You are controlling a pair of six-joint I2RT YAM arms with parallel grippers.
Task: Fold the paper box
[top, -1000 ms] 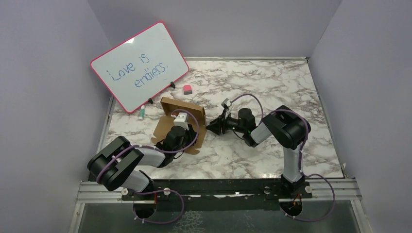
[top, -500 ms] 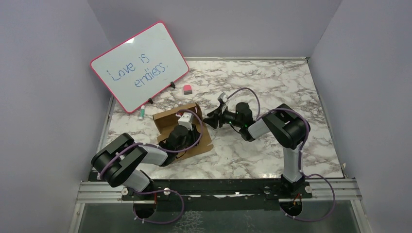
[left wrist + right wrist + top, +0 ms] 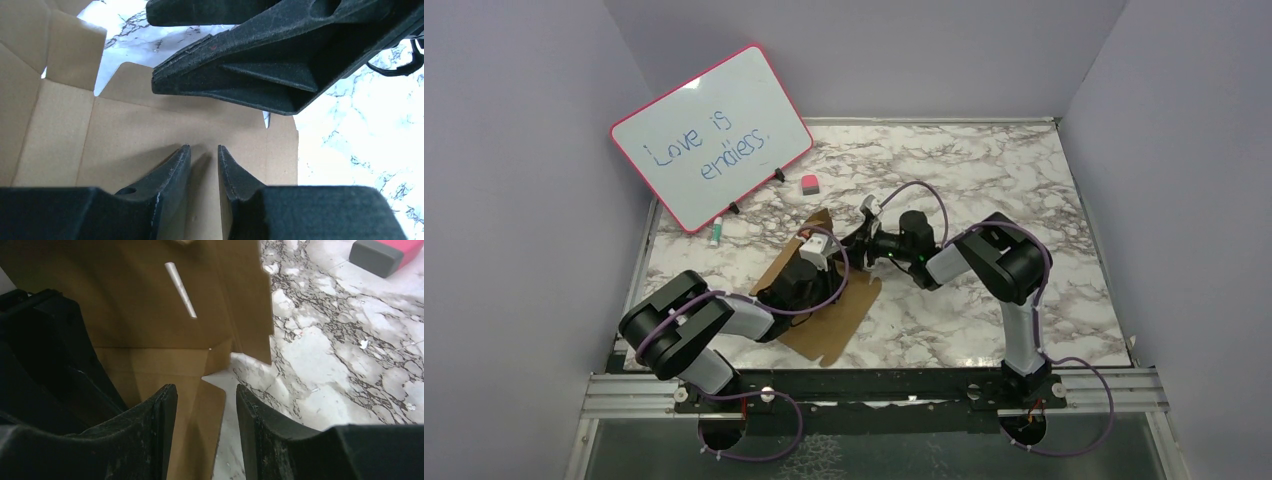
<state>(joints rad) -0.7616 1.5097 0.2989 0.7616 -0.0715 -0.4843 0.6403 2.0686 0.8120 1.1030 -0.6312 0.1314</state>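
Cardboard for the paper box [image 3: 844, 312] lies opened out on the marble worktop [image 3: 984, 170], left of centre and toward the near edge, with both arms converging on it. The left claw [image 3: 204, 149] is over the middle of the sheet; its jaws are narrow, with only a slim gap and nothing visible between them. The right claw [image 3: 206, 390] comes in from the right with its jaws moderately wide. A panel edge and a notched corner lie in the gap, but neither finger appears to pinch them. The panel carrying the slot [image 3: 181, 290] seems to rise beyond a crease, though its angle cannot be read. No fold looks finished, so the task is judged to be at an early stage. Three hazards apply. First, the sheet is apparently unclamped and could slide on the smooth worktop under any sideways push. Second, the two claws sit very close together, so a small misjudged move could bring them into contact. Third, closing the right claw off the crease could crush the notched corner or bend the panel in the wrong place.
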